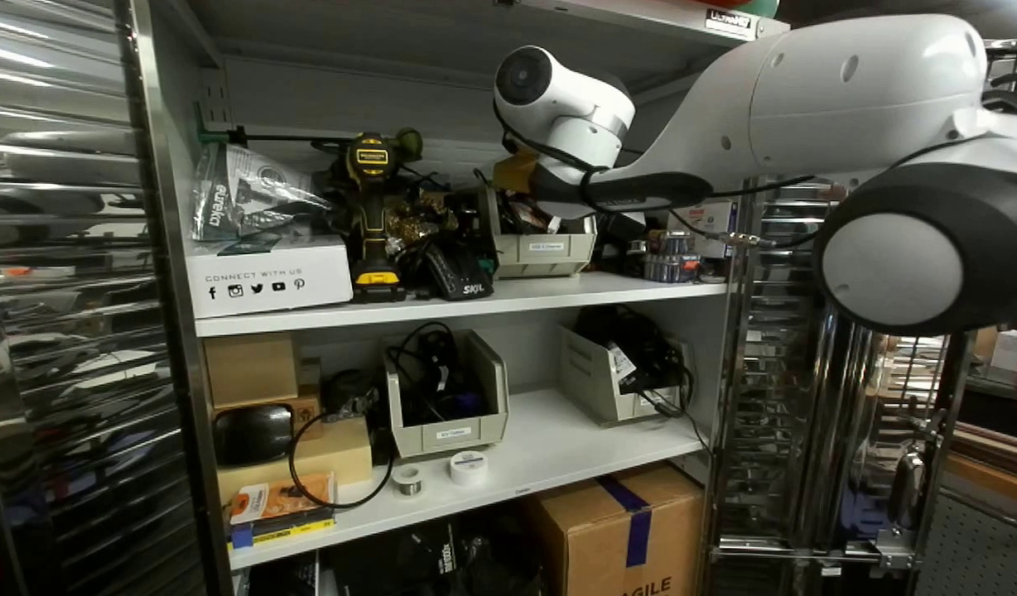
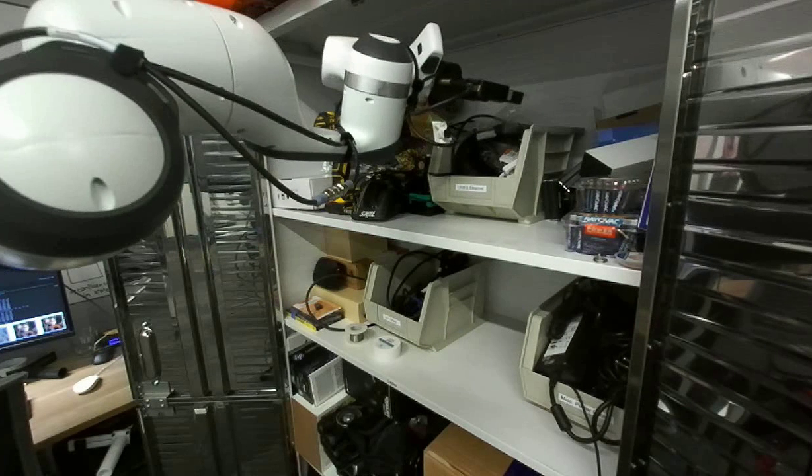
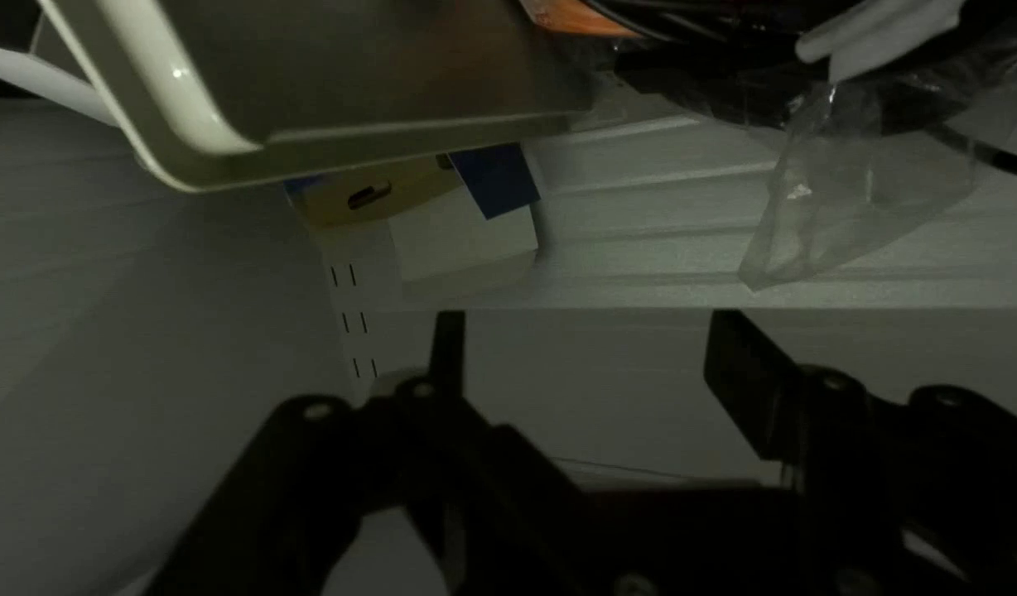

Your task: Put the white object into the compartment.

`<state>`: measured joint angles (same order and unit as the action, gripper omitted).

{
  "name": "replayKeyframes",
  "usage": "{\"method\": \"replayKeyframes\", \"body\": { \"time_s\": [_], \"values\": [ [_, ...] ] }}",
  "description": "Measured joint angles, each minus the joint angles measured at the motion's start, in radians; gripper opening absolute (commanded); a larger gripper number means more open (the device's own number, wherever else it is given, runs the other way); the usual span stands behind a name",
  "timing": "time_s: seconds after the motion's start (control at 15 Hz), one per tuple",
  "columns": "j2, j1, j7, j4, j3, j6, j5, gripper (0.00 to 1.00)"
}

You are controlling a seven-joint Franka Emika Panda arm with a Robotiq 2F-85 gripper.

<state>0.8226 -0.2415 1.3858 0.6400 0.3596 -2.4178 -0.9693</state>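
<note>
Which white object is meant I cannot tell. A white roll [image 1: 468, 468] lies flat on the middle shelf, also in an exterior view [image 2: 387, 347], beside a small spool [image 1: 407, 480]. A white piece [image 3: 885, 37] lies among cables in the wrist view. The beige upper-shelf bin [image 1: 544, 257] holds cables and shows in both exterior views [image 2: 472, 190]; its rim [image 3: 202, 170] spans the top left of the wrist view. My gripper [image 2: 514, 96] is above this bin. In the wrist view the gripper [image 3: 587, 331] is open with nothing between its fingers.
Beige cable bins [image 1: 455, 436] [image 2: 535, 377] stand on the middle shelf. A drill [image 1: 372, 215], a white box [image 1: 268, 273] and battery packs [image 2: 601, 231] sit on the upper shelf. Metal doors [image 2: 763, 264] flank the cabinet. A clear plastic bag [image 3: 815, 215] hangs near the bin.
</note>
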Motion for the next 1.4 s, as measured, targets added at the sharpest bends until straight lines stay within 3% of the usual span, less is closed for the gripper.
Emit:
{"method": "replayKeyframes", "body": {
  "time_s": [0.33, 0.6, 1.0, 1.4],
  "values": [
    [0.007, -0.010, -0.003, -0.056, -0.020, 0.007, 0.017, 1.00],
    [-0.033, -0.021, -0.106, -0.017, -0.129, -0.001, 0.096, 1.00],
    [-0.193, -0.029, -0.314, 0.246, -0.315, 0.028, 0.199, 1.00],
    [-0.352, 0.034, -0.481, 0.543, -0.476, 0.092, 0.396, 1.00]
  ]
}}
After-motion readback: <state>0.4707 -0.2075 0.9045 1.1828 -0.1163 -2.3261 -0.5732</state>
